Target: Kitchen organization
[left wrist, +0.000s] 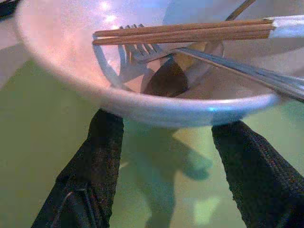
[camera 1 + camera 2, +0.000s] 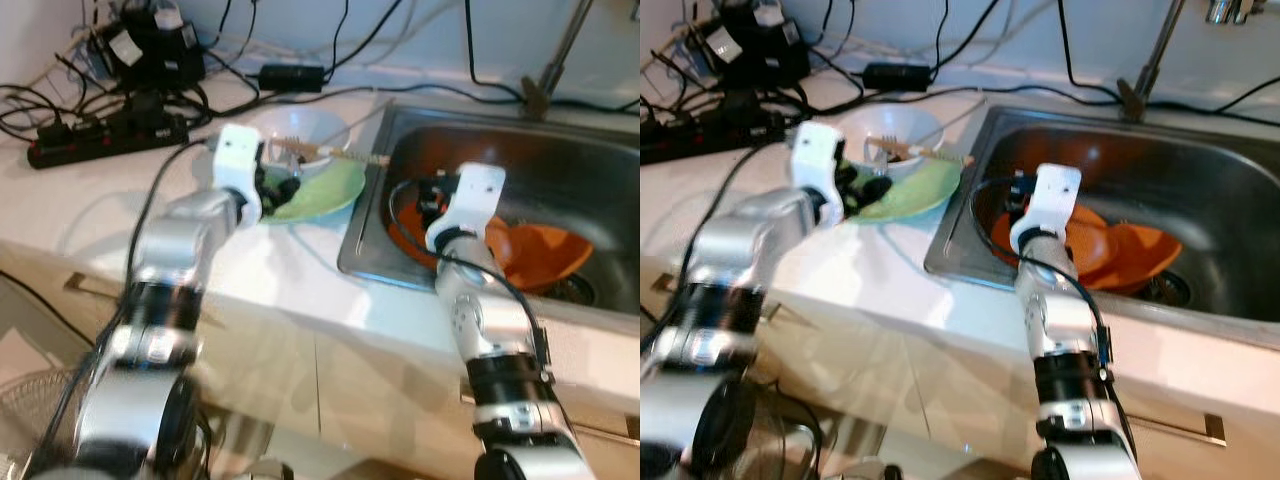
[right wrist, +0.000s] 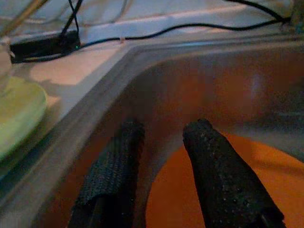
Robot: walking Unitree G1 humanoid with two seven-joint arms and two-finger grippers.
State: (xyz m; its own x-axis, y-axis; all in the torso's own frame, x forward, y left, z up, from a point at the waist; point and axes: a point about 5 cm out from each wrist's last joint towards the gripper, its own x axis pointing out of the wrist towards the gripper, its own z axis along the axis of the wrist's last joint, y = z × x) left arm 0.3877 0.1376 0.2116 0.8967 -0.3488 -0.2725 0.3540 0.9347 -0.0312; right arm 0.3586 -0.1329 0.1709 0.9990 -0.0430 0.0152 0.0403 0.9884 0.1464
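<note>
A white bowl (image 2: 303, 128) stands on a green plate (image 2: 330, 190) on the counter beside the sink. Wooden chopsticks (image 1: 185, 32) and a metal fork (image 1: 142, 50) lie across the bowl. My left gripper (image 2: 277, 190) hovers low over the plate's near rim, open, with its fingertips just short of the bowl's near side and nothing held. In the steel sink (image 2: 600, 160) lie an orange plate (image 3: 175, 199) and an orange bowl (image 2: 548, 255). My right gripper (image 2: 432, 200) reaches into the sink's left end above the orange plate, open, with a narrow empty gap.
A power strip (image 2: 105, 135) with several plugs, tangled cables and a black adapter (image 2: 290, 75) crowd the back of the white counter. The faucet base (image 2: 538, 88) stands behind the sink. The drain (image 2: 577, 290) is at the sink's right. The counter's front edge runs just below both arms.
</note>
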